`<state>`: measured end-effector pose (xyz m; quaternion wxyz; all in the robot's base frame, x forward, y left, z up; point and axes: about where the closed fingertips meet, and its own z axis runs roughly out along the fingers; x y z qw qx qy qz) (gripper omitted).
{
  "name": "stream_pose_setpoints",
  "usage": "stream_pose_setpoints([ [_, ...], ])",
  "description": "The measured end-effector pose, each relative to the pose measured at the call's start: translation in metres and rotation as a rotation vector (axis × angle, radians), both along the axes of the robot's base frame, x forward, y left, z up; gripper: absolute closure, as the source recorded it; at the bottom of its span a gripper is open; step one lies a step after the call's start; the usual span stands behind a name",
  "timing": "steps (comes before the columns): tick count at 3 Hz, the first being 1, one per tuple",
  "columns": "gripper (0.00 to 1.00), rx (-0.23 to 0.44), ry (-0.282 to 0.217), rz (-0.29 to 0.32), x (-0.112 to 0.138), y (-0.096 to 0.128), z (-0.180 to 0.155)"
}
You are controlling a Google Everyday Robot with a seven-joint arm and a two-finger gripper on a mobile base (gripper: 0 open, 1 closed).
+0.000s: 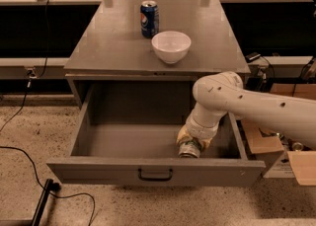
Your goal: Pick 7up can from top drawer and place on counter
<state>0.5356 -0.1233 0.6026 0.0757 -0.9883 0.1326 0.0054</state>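
Low in the frame's right, inside the top drawer [128, 141], the gripper [191, 146] has its fingers [183, 134] pinching the tilted 7up can [188, 151] — a skewed hold that might slip, or clip the bench [113, 47] edge on lifting.

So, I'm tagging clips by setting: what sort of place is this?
Probably a lab or workshop, not a home: a plain grey metal counter, a speckled floor, and cardboard boxes beside it. The gripper is down in the open top drawer, at the 7up can.
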Motion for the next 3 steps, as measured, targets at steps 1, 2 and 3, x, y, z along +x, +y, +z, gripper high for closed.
stream_pose_setpoints([
  [1, 1.0, 0.082, -0.015, -0.011, 0.0, -0.005, 0.027],
  [2, 1.0, 0.241, -0.084, -0.005, -0.004, -0.025, 0.113],
  [3, 1.0, 0.32, -0.146, 0.011, -0.008, -0.043, 0.189],
])
